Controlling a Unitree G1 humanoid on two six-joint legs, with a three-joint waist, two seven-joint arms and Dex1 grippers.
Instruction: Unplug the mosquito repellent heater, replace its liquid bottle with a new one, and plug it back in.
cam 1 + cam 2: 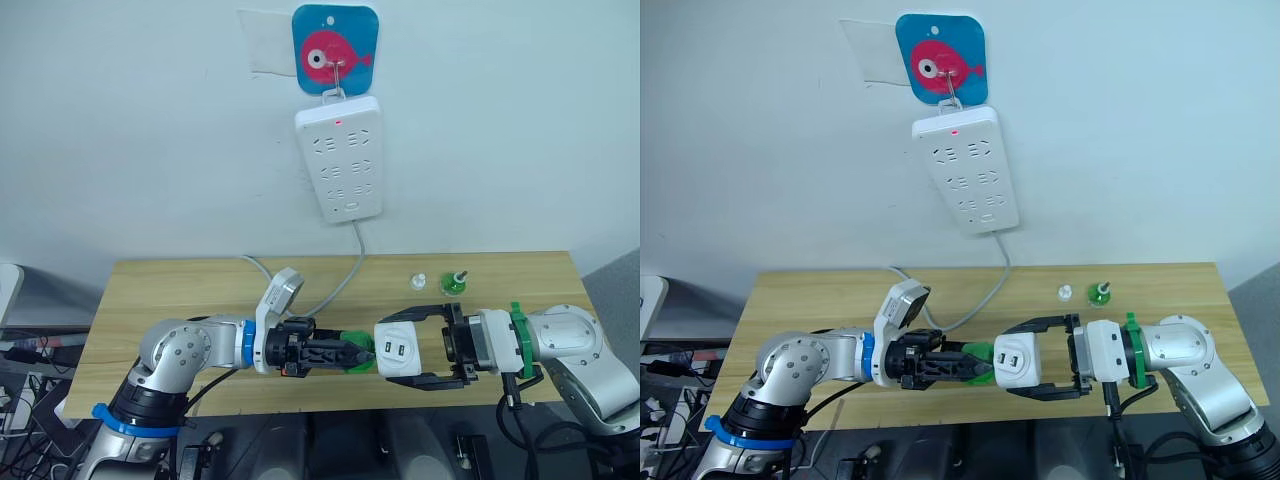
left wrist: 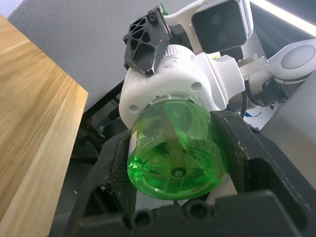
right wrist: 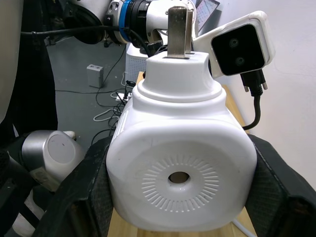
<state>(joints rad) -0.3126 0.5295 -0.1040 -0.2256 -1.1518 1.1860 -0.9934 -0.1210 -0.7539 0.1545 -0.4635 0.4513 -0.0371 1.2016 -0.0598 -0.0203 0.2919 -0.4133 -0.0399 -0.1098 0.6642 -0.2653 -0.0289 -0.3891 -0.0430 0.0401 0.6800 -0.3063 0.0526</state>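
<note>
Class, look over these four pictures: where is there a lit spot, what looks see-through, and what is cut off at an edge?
Left eye view: a red light glows on the power strip. Left wrist view: light passes through the green bottle, showing its wick inside. Right wrist view: the heater is cut by the bottom edge.

Both arms level, left gripper [image 1: 352,356] and right gripper [image 1: 418,346] clamped, facing.
</note>
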